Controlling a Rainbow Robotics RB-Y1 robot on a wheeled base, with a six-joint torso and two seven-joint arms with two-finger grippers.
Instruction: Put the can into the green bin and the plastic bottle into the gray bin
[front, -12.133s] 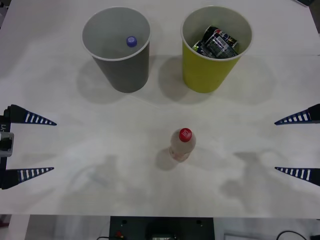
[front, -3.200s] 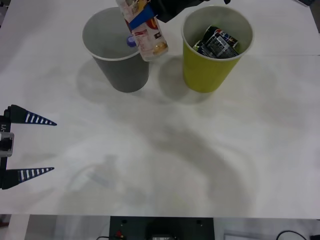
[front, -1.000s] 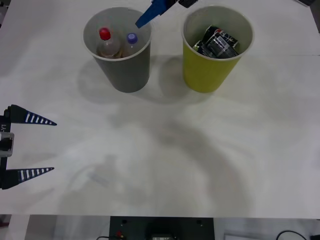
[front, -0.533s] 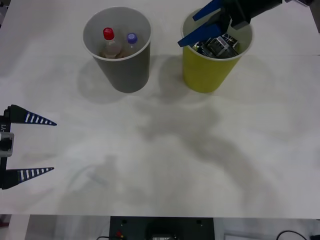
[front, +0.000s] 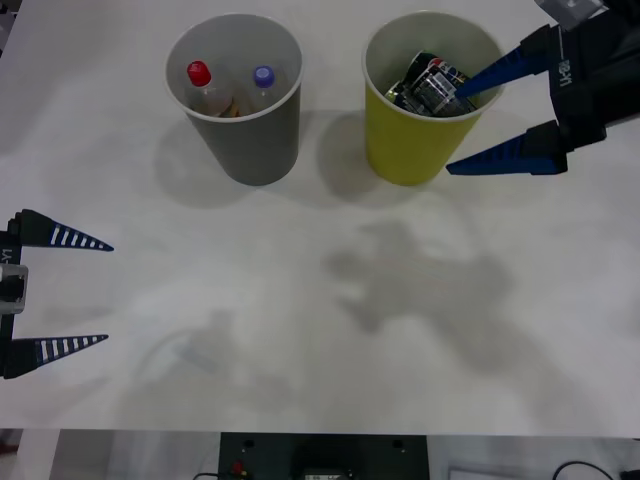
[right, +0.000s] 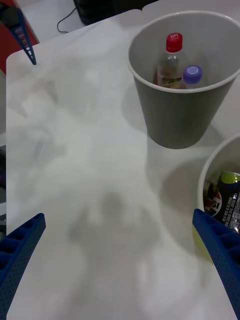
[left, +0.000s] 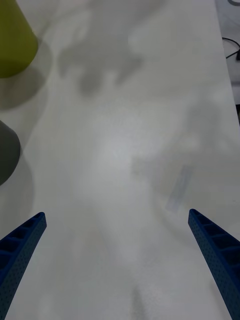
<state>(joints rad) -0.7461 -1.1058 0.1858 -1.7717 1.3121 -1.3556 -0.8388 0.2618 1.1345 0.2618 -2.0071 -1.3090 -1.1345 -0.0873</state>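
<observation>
Left tool (front: 105, 292) sits wide open w/ nothing held, low at counter's (front: 300, 330) left edge. Gray bin (front: 250, 140) holds the plastic bottle (front: 203, 88), red cap up, beside a purple-capped bottle (front: 262, 82). Green bin (front: 410, 140) holds crushed cans (front: 432, 85). Right tool (front: 478, 120) hangs spread wide & empty over the green bin's right rim.

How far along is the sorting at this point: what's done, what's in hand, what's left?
Both placements look done. The red-capped bottle stands in the gray bin beside a purple-capped bottle, and cans lie in the green bin. Nothing is in hand: the right gripper hangs open and empty beside the green bin, and the left gripper sits open at the table's left edge. Nothing to sort remains on the table.
</observation>
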